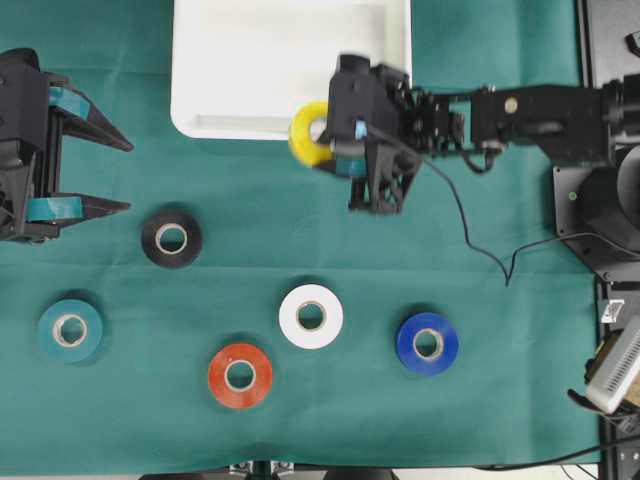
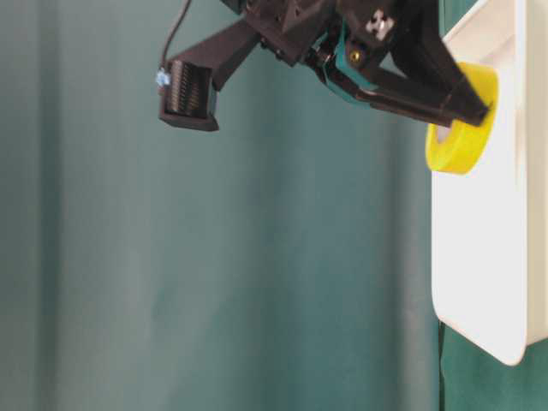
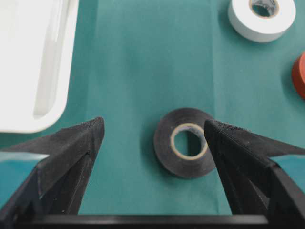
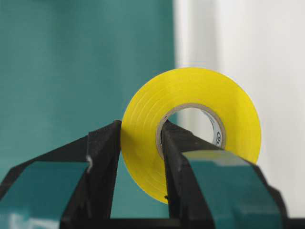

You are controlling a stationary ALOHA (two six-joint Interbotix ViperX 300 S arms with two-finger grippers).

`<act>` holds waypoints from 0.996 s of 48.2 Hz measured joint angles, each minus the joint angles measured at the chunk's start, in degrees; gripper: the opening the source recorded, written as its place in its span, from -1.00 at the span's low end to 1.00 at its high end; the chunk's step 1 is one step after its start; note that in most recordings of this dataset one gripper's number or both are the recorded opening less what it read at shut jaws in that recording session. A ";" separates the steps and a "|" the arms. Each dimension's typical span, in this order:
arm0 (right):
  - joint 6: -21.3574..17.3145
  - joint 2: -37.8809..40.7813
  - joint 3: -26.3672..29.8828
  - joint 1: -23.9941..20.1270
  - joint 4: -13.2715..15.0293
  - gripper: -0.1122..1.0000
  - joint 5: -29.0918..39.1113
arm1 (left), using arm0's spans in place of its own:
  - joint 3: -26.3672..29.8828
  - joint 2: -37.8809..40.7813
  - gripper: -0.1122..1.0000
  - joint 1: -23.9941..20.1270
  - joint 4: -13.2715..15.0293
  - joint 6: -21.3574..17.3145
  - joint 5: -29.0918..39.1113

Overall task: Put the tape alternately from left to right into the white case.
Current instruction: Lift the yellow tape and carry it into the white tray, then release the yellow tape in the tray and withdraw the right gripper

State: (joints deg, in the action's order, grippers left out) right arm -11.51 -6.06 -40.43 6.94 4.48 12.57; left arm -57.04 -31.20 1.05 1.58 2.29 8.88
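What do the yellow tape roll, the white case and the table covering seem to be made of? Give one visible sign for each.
Yellow tape roll: glossy plastic film, likely vinyl; fine wound layers show, around a pale, perhaps cardboard core.
White case: smooth moulded plastic, seemingly; rounded corners, raised rim, soft sheen.
Table covering: matte green fabric, probably; faint creases, no shine.

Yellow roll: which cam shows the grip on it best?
Right wrist view: the yellow roll fills the frame, one finger through its core, the other outside. Overhead shows it blurred at the white case edge in the right gripper. Table-level shows it half hidden. Left wrist view misses it.
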 measured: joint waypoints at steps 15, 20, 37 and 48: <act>0.00 0.00 -0.09 8.61 3.87 -0.32 0.35 | 0.00 0.00 0.37 0.00 0.00 0.00 0.00; 0.00 0.00 -0.18 11.34 5.01 -0.33 0.35 | 0.00 0.00 0.37 0.00 0.00 0.00 0.00; 0.09 5.36 -0.35 19.16 7.73 -0.33 -1.41 | 0.00 0.00 0.37 0.00 0.00 0.00 0.00; 0.09 6.77 -0.35 21.09 7.73 -0.33 -2.81 | 0.00 0.00 0.37 0.00 -0.09 0.09 -0.09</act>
State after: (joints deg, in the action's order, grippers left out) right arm -11.43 0.70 -40.78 28.04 12.22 9.76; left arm -57.04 -31.20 1.05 1.49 2.37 8.79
